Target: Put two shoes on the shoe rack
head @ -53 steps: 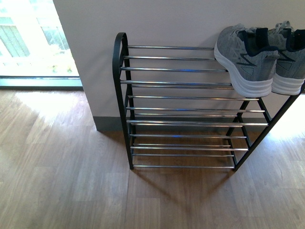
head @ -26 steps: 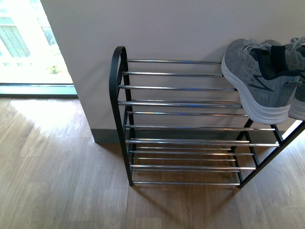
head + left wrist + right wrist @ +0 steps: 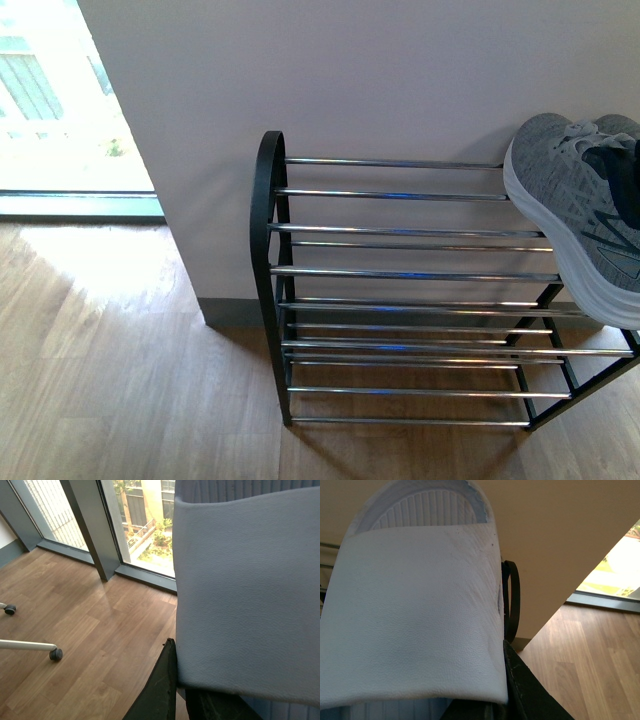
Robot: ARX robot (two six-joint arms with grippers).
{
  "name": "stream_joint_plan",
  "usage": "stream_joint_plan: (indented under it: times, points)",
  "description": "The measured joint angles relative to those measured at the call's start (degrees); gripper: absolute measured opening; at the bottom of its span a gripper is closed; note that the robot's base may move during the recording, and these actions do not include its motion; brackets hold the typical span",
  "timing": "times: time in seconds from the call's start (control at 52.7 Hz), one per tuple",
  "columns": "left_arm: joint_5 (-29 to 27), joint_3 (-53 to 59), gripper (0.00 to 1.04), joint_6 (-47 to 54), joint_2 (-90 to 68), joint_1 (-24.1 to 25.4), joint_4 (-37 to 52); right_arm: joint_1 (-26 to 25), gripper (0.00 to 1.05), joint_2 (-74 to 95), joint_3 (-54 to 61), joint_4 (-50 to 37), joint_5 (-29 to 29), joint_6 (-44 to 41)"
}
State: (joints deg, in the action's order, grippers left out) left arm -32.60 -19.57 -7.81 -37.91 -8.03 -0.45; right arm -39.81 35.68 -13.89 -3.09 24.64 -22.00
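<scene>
Shoes: two grey knit sneakers were in the front view at its right edge; the nearer shoe point(image 3: 585, 225) showed its toe, side and thick white sole, and a second shoe point(image 3: 612, 128) only peeked out behind it, mostly cut off by the frame.
Shoe position: both sat at the right end of the shoe rack's top tier, the nearer sole over the top bars; contact with the bars could not be confirmed.
Shoe rack: one black frame point(image 3: 268, 250) with a rounded arched end stood on the wood floor point(image 3: 120, 380) against the pale wall point(image 3: 350, 80); about ten thin chrome bars were visible across its tiers.
Right wrist view: a white ribbed sole point(image 3: 420, 510) filled most of the picture, lying close against the pale pad of a finger point(image 3: 415, 625), with the rack's arched end point(image 3: 512, 600) just beyond the finger's edge.
Right gripper: whether its fingers were clamped on the shoe could not be told; only one pad showed.
Left wrist view: one pale finger pad point(image 3: 245, 590) covered the frame's right side, with windows point(image 3: 145, 520) and two chair castors point(image 3: 56, 654) well away from it.
Left gripper: finger state could not be told; nothing was visibly between them.
</scene>
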Motion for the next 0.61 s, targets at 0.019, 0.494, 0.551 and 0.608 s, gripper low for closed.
stream_joint_plan:
  times: [0.019, 0.494, 0.551, 0.608]
  points:
    - [0.00, 0.00, 0.02, 0.00, -0.02, 0.00, 0.00, 0.00, 0.02, 0.00, 0.00, 0.00, 0.00, 0.00]
    - [0.02, 0.00, 0.02, 0.00, 0.00, 0.00, 0.00, 0.00, 0.02, -0.04, 0.00, 0.00, 0.02, 0.00]
    - [0.02, 0.00, 0.02, 0.00, 0.00, 0.00, 0.00, 0.00, 0.02, -0.07, 0.00, 0.00, 0.02, 0.00]
    - [0.02, 0.02, 0.02, 0.00, 0.00, 0.00, 0.00, 0.00, 0.02, -0.04, 0.00, 0.00, 0.02, 0.02]
